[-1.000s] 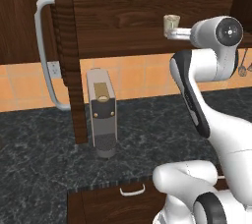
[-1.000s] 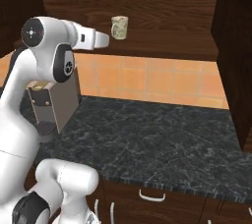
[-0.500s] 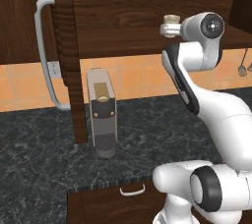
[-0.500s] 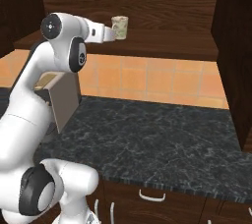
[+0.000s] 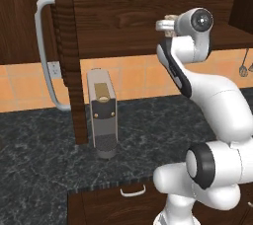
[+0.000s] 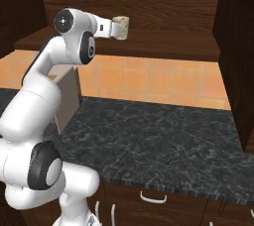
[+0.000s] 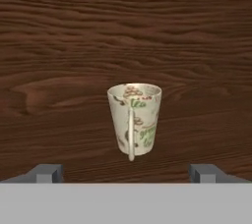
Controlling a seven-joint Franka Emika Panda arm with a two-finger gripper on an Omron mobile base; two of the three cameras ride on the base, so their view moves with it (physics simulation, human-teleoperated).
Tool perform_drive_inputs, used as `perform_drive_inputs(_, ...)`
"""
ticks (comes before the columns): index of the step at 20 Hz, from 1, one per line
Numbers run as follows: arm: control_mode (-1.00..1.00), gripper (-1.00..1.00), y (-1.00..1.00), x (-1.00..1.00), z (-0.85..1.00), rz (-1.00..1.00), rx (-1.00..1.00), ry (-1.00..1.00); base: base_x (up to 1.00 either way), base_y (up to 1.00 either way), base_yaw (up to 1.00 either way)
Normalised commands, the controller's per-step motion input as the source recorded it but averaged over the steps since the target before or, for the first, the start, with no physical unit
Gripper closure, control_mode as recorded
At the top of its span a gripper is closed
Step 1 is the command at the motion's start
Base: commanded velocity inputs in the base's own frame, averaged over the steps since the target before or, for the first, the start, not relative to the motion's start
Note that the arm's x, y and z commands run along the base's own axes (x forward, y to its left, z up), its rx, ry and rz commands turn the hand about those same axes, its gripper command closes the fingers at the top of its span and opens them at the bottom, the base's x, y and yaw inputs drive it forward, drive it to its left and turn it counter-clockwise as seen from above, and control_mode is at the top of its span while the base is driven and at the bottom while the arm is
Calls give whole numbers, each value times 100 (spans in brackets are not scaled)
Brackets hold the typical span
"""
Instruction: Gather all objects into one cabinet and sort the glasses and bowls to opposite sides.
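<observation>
A cream mug (image 7: 134,120) with printed lettering stands upright on a dark brown wooden shelf (image 6: 168,46), its handle turned toward the hand camera. My gripper (image 7: 125,173) is open, with its fingertips (image 7: 49,173) spread wider than the mug and just short of it. From the right base view, the gripper (image 6: 110,27) is level with the cream mug (image 6: 121,26) and right beside it. In the left base view the mug (image 5: 170,21) peeks out past the wrist. The cups, the grey-green mug, both bowls and the slate-grey shelf are out of view.
A grey box-shaped appliance (image 5: 102,115) stands on the dark stone counter (image 6: 163,131). A wooden cabinet door with a white handle (image 5: 45,51) hangs open at the left. Utensils (image 5: 243,66) hang on the tiled wall at the right.
The arm's wrist and elbow have folded in closer to the shelf. The cream mug has stayed in the same spot.
</observation>
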Motion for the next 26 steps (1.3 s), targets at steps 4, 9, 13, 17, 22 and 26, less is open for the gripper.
perform_drive_inputs(4,-100,-100,-15,29,-5,0,0,0,0,0,0)
perform_drive_inputs(9,-100,-100,-4,26,-8,0,0,0,0,0,0)
perform_drive_inputs(13,-100,-100,0,33,-26,0,0,0,0,0,0)
perform_drive_inputs(17,-100,-100,-3,23,-16,0,0,0,0,0,0)
perform_drive_inputs(22,-100,-100,-11,15,-3,0,0,0,0,0,0)
perform_drive_inputs(26,-100,-100,-10,5,0,0,0,0,0,0,0)
